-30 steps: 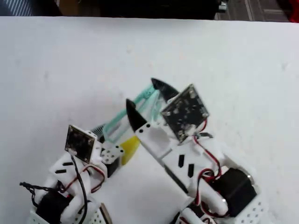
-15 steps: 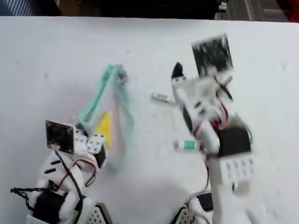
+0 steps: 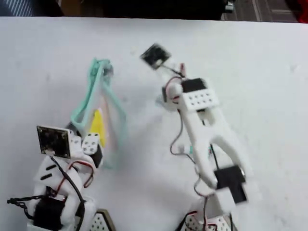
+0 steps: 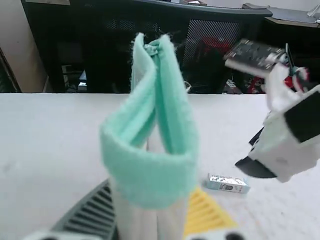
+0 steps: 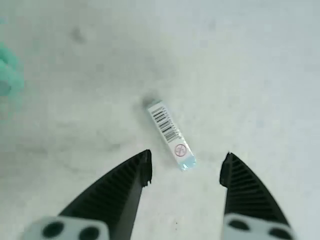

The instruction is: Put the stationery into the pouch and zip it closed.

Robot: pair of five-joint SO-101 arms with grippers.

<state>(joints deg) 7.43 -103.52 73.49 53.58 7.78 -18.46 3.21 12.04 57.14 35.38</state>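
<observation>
- right arm has swung away from the pouch [image 3: 98, 103] and now hangs over a small box [image 5: 170, 134] on the counter [image 3: 250, 57].
- right hand [image 5: 186, 159] is spread wide, straddling the box.
- left hand [image 4: 145, 227] grips the pouch upright, mouth open.
- box not yet inside; zipping remains.

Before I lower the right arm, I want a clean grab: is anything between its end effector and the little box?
Nothing visible. The open right end effector hangs straight over the box, which lies flat on the table with no object beside it. The way from the box to the pouch looks unobstructed too.
</observation>
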